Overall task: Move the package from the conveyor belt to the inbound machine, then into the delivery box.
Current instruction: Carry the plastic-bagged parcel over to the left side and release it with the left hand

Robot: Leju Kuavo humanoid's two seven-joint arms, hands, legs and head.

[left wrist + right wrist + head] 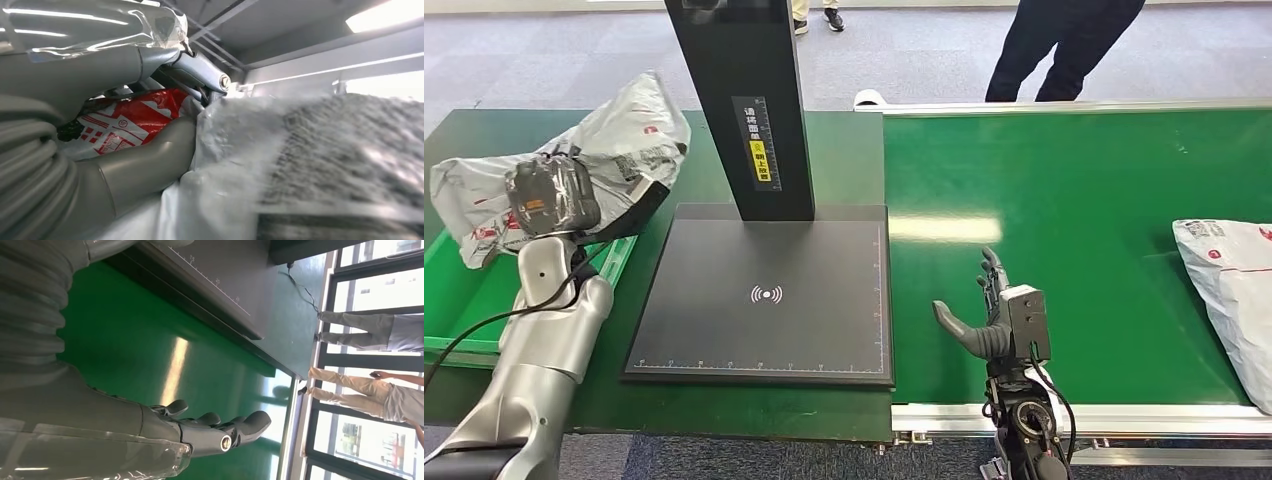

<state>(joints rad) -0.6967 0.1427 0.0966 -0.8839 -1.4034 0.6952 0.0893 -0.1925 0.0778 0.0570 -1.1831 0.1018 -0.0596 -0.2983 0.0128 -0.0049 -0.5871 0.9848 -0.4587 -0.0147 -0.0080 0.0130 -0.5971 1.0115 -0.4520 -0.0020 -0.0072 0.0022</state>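
A grey plastic mailer package [614, 140] with red print hangs over the green delivery box [464, 290] at the far left, and my left hand [549, 195] grips it. Up close the left hand's thumb [150, 165] and fingers [197, 70] clamp the crumpled package [310, 165] with its red label. The black inbound machine plate [769, 300] with its upright post [744, 100] lies bare in the middle. My right hand [984, 315] hovers open over the green conveyor belt [1074, 220], fingers [220, 427] stretched out, holding nothing.
A second grey package [1234, 290] lies on the belt at the far right. A person's dark-trousered legs [1064, 45] stand behind the belt. The belt's metal front rail [1084, 420] runs by my right arm. More people [380, 390] appear beyond the machine.
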